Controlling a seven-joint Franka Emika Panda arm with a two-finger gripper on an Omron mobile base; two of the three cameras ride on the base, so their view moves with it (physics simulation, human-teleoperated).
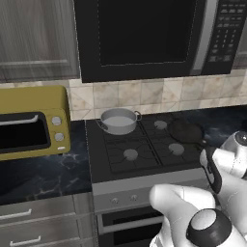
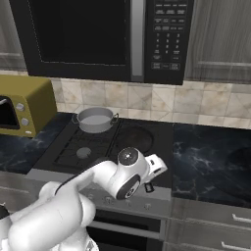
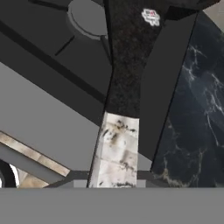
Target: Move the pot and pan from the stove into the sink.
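Gripper closed on the frying pan's handle at the stove's front right.

The pan [image 2: 133, 139] is held above the stove [image 1: 144, 144], apparently clamped by the gripper [image 2: 148, 187]; the pot [image 1: 118, 120] stands back left.

Beside the matt black stove [image 1: 144, 144], the counter [image 2: 211, 147] is glossy dark marble; the pot [image 1: 118, 120] is brushed grey metal.

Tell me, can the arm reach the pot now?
Probably yes, once it frees itself. The pot stands uncovered on the rear left burner of the stove, with nothing above or before it. But the pincer looks shut on the handle of the pan, front right.
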